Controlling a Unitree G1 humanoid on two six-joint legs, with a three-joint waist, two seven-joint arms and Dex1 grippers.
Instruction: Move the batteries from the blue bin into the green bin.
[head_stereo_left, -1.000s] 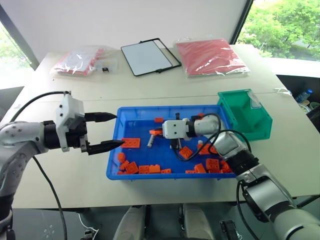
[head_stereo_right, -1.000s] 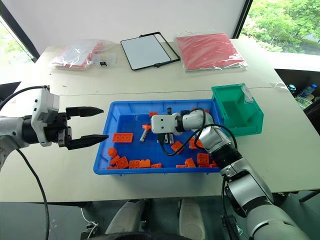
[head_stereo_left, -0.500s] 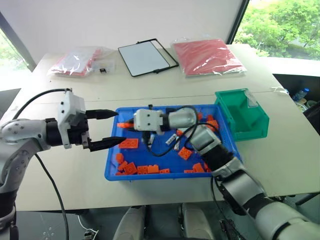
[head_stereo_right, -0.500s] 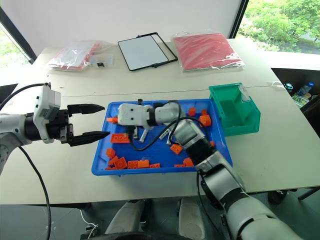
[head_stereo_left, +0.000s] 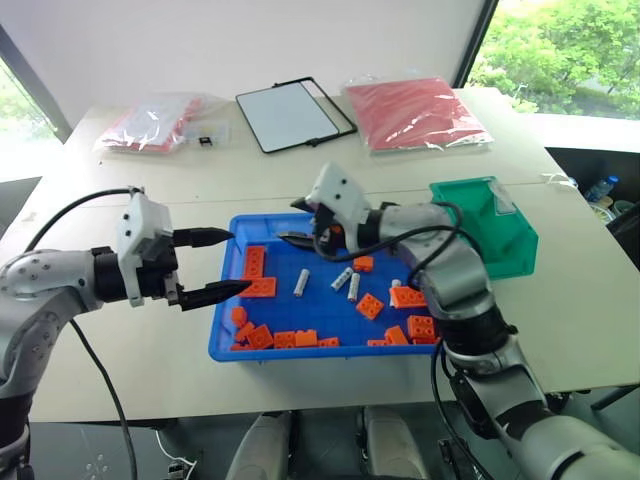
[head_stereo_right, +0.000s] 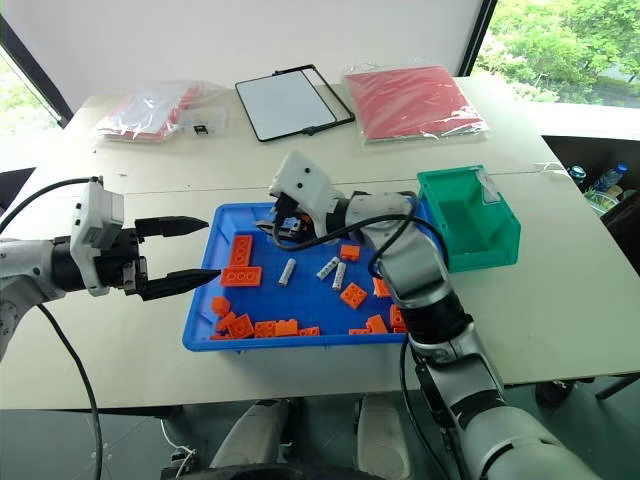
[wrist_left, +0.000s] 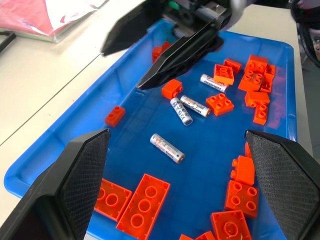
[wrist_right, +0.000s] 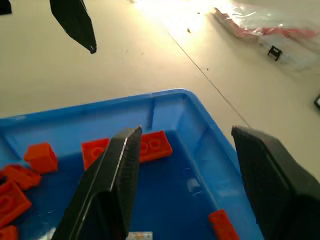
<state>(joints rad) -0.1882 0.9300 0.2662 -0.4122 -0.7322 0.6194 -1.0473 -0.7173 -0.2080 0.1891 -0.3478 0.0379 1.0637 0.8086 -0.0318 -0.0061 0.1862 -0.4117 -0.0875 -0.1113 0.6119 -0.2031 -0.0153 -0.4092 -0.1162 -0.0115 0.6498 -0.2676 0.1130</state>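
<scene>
The blue bin sits mid-table, and the green bin touches its far right corner. Four batteries lie loose on the blue bin's floor among orange bricks; the left wrist view shows several batteries. My right gripper hangs open and empty above the bin's far left part, clear of the batteries. My left gripper is open and empty at the bin's left rim, pointing right. In the right wrist view, the right fingers frame the bin's corner.
Orange bricks cluster along the blue bin's near edge and right side. At the table's far side lie a black-framed white board, a red bag and a smaller bag. Bare table lies left of the bin.
My right gripper, shut and low in the bin a second ago, swept left across it, then rose, rolled and opened. Bricks shifted. The left gripper stayed put.
</scene>
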